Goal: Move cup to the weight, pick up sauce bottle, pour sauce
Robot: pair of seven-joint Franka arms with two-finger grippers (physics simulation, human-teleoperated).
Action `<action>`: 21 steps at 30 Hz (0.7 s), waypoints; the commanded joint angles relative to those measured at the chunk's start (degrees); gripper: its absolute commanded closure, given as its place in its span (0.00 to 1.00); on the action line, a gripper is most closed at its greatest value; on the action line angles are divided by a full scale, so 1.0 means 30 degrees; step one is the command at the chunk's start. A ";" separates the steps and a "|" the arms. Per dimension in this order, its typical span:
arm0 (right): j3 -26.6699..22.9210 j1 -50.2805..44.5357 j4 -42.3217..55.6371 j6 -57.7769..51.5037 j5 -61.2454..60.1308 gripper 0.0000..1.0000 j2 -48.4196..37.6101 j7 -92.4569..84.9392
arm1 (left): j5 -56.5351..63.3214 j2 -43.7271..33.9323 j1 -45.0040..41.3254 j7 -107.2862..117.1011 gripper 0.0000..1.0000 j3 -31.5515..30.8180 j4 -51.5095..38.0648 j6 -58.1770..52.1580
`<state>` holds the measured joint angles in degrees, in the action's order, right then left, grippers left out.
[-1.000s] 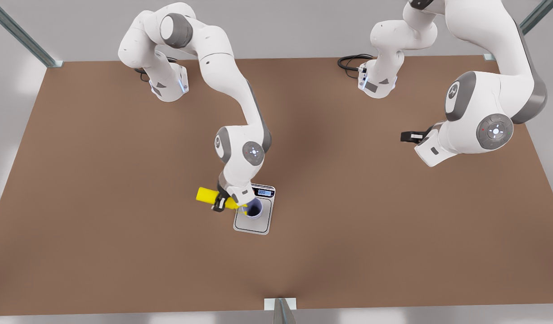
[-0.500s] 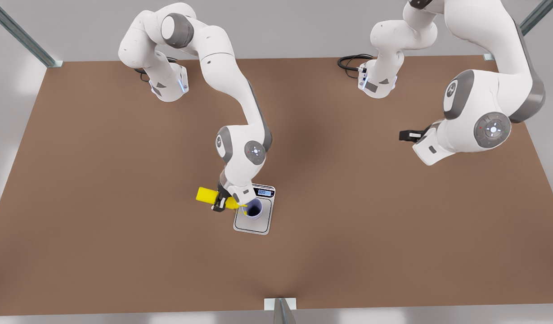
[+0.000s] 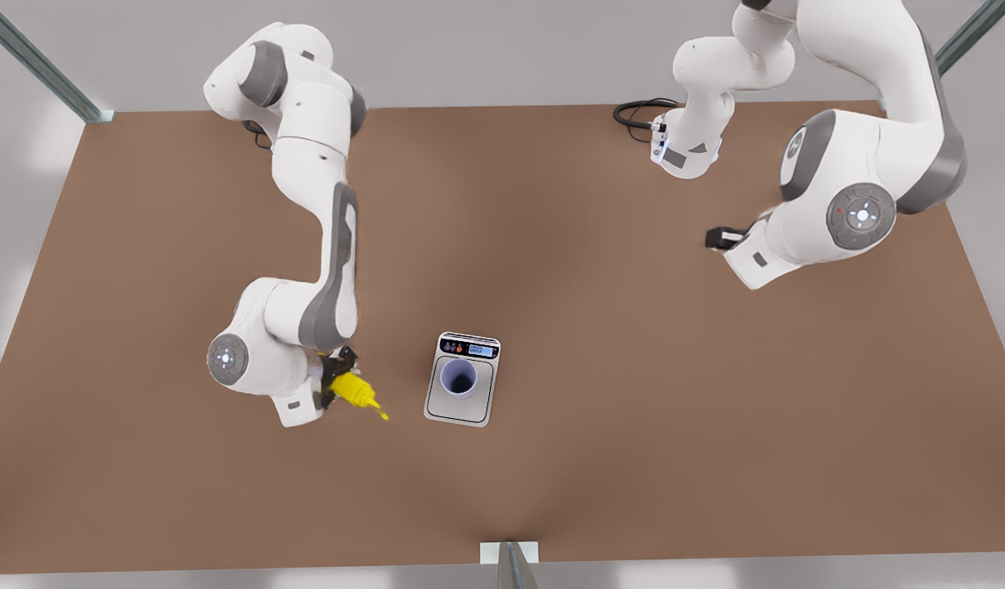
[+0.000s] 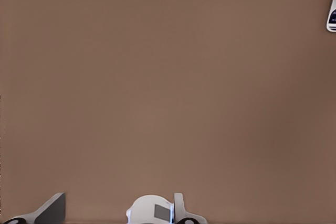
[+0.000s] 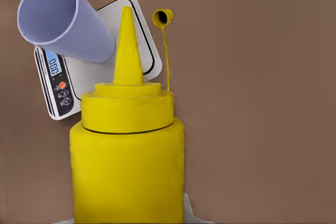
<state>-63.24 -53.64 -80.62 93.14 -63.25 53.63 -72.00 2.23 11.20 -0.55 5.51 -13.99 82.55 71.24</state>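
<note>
Bare brown tabletop (image 3: 633, 409) all round; only obstacle mid-table is flat silver-grey scale (image 3: 461, 405) carrying upright lavender plastic cup (image 3: 459, 378); open overhead.

Lavender cup on scale, yellow bottle apart.
We see the pale lavender plastic cup (image 3: 459, 379) upright on the flat silver-grey digital scale (image 3: 463, 406); the yellow squeeze bottle (image 3: 354, 392) tilts nearby, cap dangling.

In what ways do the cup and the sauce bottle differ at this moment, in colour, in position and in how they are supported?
The cup is pale purple; the sauce bottle is bright yellow. The cup stands upright on the weight, touched by no gripper, while the sauce bottle is tilted above the table, held by the right gripper. The cup has an open mouth; the sauce bottle ends in a tapered nozzle. Both are small.
</note>
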 commanded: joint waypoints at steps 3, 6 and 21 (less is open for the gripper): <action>0.0747 0.2615 0.0096 -0.5294 -0.4081 0.45 -0.0065 -1.1419 | 0.0310 0.0192 0.0008 0.1797 0.00 -0.0055 0.0053 0.0540; 0.2240 0.4432 0.0184 -0.6174 -0.5342 0.45 -0.0065 -1.3060 | 0.0310 0.0104 0.0038 0.1768 0.00 -0.0025 0.0052 -0.0046; 1.0210 1.1874 -0.0197 -0.7258 -0.8594 0.45 0.0140 -2.2201 | 0.0340 0.0045 0.0096 0.1651 0.00 -0.0084 0.0052 -0.0515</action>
<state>-33.87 -18.86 -81.24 72.47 -87.56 54.18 -110.18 3.20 11.40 -0.26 8.98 -14.21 82.74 70.00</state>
